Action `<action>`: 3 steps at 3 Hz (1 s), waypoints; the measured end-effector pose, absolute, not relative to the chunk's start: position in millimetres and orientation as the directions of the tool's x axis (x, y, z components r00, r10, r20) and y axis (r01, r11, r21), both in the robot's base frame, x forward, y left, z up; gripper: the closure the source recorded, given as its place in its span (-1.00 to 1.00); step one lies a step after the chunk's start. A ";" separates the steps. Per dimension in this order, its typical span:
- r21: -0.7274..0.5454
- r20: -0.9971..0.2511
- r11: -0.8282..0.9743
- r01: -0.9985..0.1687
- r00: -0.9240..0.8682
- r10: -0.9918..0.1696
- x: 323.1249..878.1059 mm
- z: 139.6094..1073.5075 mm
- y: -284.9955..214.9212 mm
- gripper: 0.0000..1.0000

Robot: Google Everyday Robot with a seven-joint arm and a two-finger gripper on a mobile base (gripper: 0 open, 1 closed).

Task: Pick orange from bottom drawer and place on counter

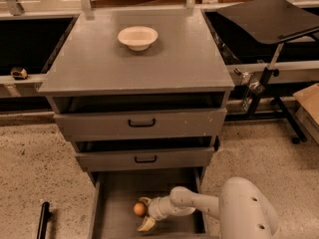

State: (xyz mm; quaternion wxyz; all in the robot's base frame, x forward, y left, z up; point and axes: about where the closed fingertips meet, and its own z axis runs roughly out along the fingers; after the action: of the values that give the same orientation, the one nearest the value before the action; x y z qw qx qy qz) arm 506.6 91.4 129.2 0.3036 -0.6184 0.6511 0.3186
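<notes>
The orange (139, 209) is a small round fruit lying on the floor of the open bottom drawer (117, 190), left of centre. My gripper (144, 213) reaches into the drawer from the right on a white arm. Its cream fingers are spread, one above and one below, right beside the orange on its right side. The fingers are not closed on the fruit. The counter (174, 59) is the grey cabinet top above.
A cream bowl (137, 37) stands at the back of the counter. Two upper drawers (142, 124) with black handles are partly pulled out. A black tilted tray on a stand (269, 19) is at the right. A dark bar (43, 219) lies on the floor at left.
</notes>
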 end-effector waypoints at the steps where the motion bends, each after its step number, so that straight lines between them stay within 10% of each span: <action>1: 0.064 -0.777 0.047 -0.997 -0.079 -0.624 506.0 113.9 89.0 -0.17; 3: 0.117 -0.856 0.057 -0.991 -0.130 -0.500 511.5 124.9 90.2 0.75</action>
State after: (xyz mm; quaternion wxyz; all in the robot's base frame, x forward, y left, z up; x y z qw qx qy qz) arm 511.5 90.2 124.9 0.3255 -0.5736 0.6500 0.3775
